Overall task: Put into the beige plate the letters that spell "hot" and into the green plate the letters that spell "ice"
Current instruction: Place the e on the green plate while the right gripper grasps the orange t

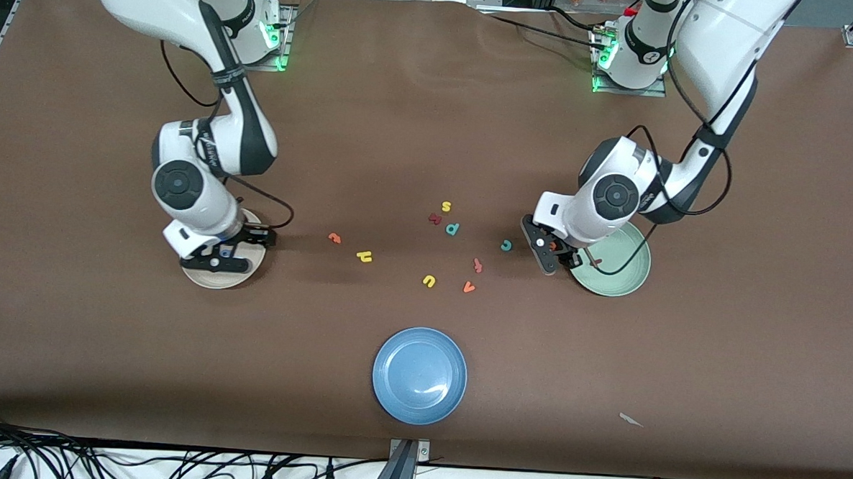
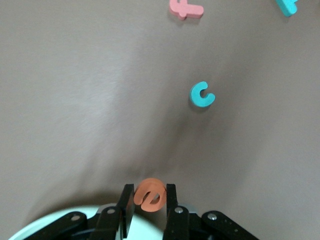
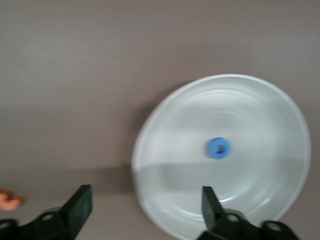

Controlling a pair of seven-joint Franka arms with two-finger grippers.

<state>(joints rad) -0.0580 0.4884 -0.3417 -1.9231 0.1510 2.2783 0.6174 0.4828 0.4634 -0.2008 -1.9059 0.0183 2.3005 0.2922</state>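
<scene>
1. Orange "e" (image 2: 149,194): pinched by its edges in left gripper (image 2: 150,200), over green plate (image 1: 623,273) rim.
2. Judged light, soft foam; gentle edge pinch advised.
3. Right gripper (image 3: 145,205): spread wide, empty, above beige plate (image 3: 280,115) holding blue "o" (image 3: 219,148).

- Brown table (image 1: 431,124), plain.
- Beige plate (image 1: 209,279) holds a blue "o" (image 3: 219,148).
- Pale mint-green plate (image 1: 616,273).
- Orange "e" (image 2: 149,194) between black jaws.
- Teal "c" (image 2: 202,94).
- Blue plate (image 1: 419,374).
</scene>
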